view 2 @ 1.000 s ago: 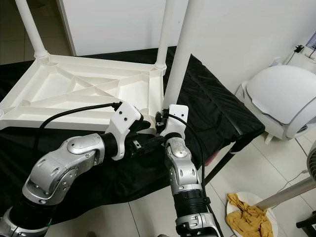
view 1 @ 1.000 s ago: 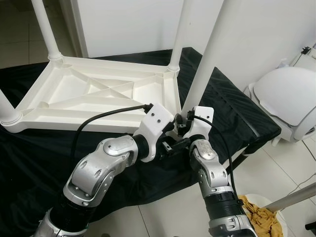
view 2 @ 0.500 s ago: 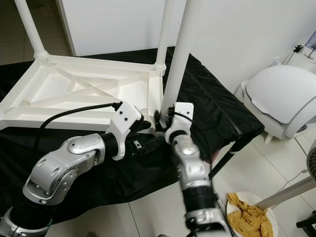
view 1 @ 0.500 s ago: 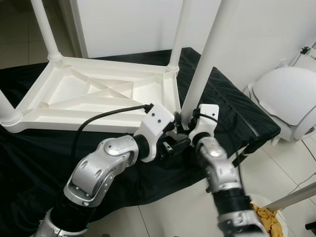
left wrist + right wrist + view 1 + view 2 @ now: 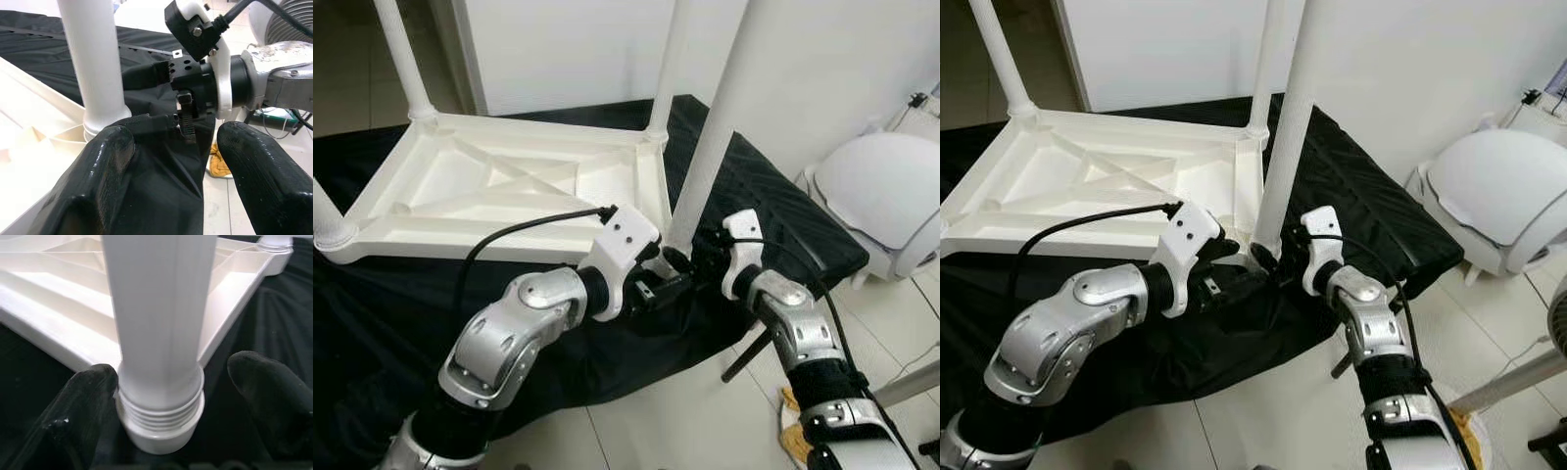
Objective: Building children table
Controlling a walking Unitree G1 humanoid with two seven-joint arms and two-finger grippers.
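Note:
A white plastic children table (image 5: 509, 186) lies upside down on a black cloth (image 5: 773, 196), with legs standing up at its far corners. Another white leg (image 5: 710, 127) rises, slightly tilted, at the near right corner. Its ribbed lower end (image 5: 159, 423) is right at that corner; I cannot tell whether it is seated. My right gripper (image 5: 685, 262) reaches in from the right, open, with a finger (image 5: 90, 396) on either side of the ribbed end. My left gripper (image 5: 668, 286) hovers just in front of the leg's base, open with nothing in it.
The cloth-covered platform ends just right of the leg, with tiled floor (image 5: 656, 431) below. A white domed appliance (image 5: 886, 186) stands at the right. A yellow rag (image 5: 220, 161) lies on the floor. A white wall (image 5: 568, 49) stands behind the table.
My right arm has swung out to the right, so its gripper now reaches the leg's base from the side. The left arm, table and leg have hardly moved.

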